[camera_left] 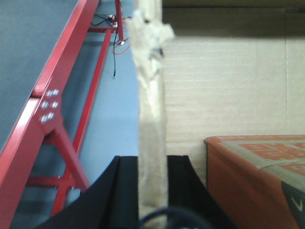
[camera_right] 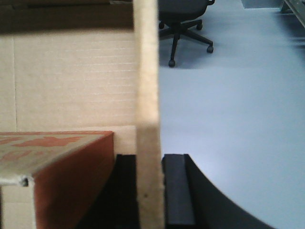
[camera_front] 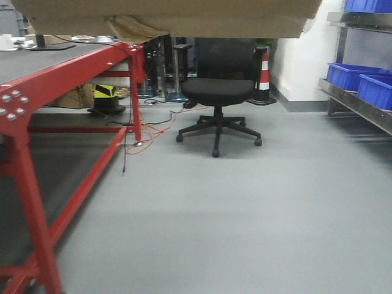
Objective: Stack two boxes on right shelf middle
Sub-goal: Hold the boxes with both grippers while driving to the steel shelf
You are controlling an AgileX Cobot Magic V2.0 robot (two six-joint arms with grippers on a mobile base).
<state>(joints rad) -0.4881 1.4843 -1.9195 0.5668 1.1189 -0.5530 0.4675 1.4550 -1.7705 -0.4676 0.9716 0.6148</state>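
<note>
Gripping corrugated tan box (camera_left: 228,81) walls | left hand (camera_left: 152,167) | right hand (camera_right: 149,164)

Tan corrugated cardboard box (camera_front: 184,15), matt, with a frayed fuzzy edge. Inner carton (camera_left: 257,167) is cardboard with orange print. Table frame (camera_front: 37,92) is red painted metal with a slight gloss, tabletop (camera_front: 30,61) dark grey matt. Bins (camera_front: 349,75) are smooth blue plastic. Shelf (camera_front: 358,105) is shiny steel. Floor (camera_front: 245,214) is smooth grey with a faint sheen.
</note>
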